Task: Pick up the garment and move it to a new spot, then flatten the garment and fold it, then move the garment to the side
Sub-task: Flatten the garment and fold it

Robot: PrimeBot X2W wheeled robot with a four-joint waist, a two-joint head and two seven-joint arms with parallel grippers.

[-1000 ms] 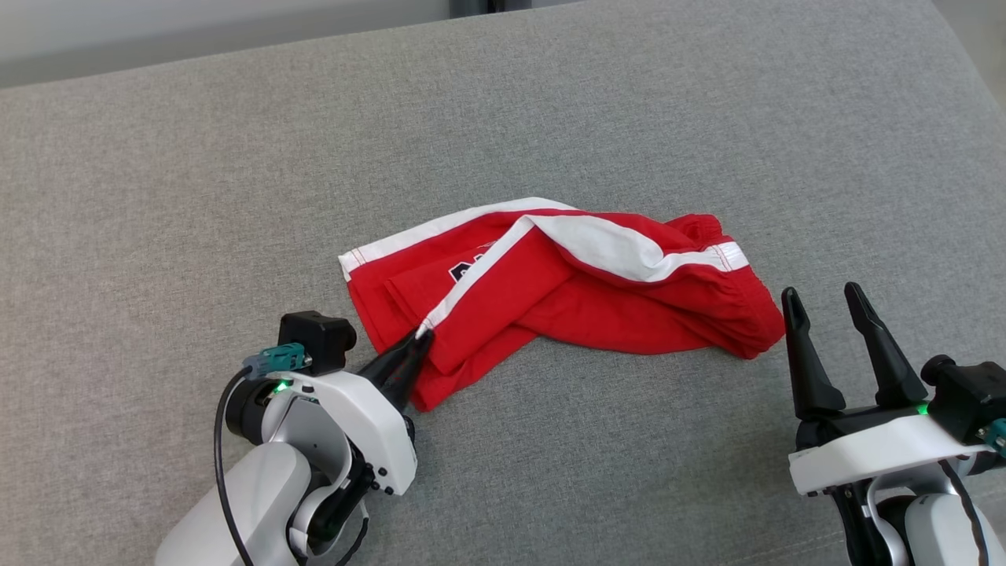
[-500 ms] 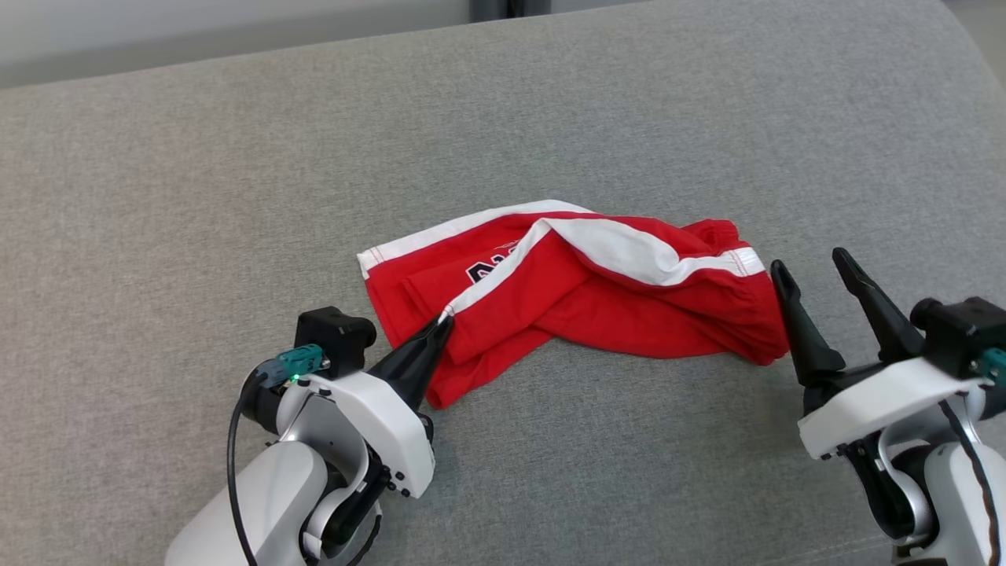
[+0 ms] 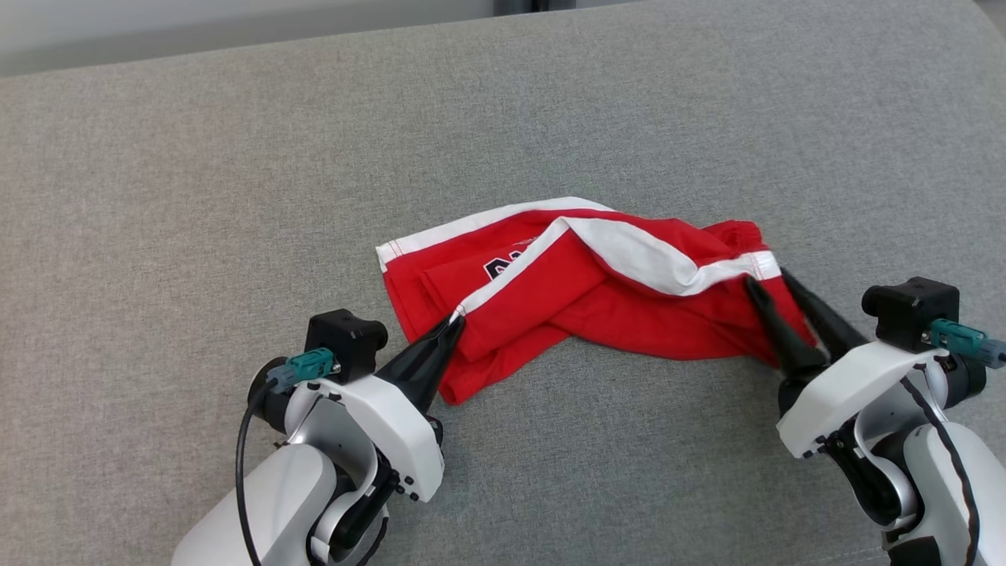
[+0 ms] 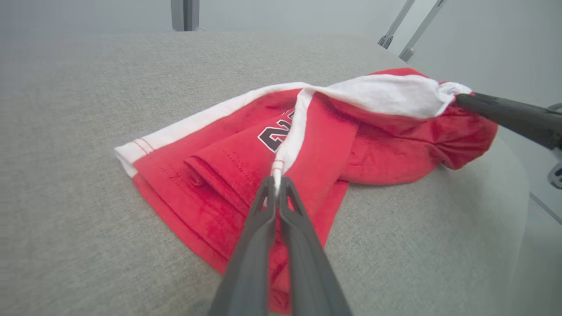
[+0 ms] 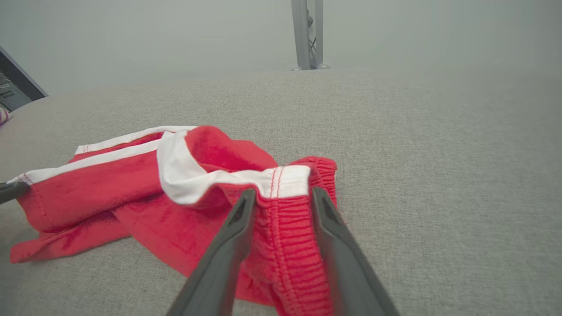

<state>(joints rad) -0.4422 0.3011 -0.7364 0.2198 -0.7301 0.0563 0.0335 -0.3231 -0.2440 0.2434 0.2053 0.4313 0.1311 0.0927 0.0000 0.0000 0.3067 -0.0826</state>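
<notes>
The garment point(image 3: 597, 314) is a crumpled pair of red shorts with white side stripes, lying mid-table. My left gripper point(image 3: 454, 321) is shut on the end of a white stripe at the near-left hem, and the left wrist view shows that pinch point(image 4: 275, 181) close up. My right gripper point(image 3: 769, 280) is at the garment's right end. In the right wrist view its fingers point(image 5: 240, 215) are still apart on either side of the red elastic waistband point(image 5: 285, 228), just under the white stripe's end. The fabric under both grippers is only partly hidden.
Grey padded fabric point(image 3: 236, 157) covers the whole table. The table's rounded right edge point(image 4: 522, 175) falls away well beyond the garment's right end. Grey metal posts point(image 5: 307, 35) stand beyond the far edge, and a dark object point(image 5: 15, 87) sits far off to the left.
The right gripper has moved forward and left onto the garment's waistband, and its fingers have drawn closer together. The left fingers have closed on the stripe end. The head view has shifted slightly.
</notes>
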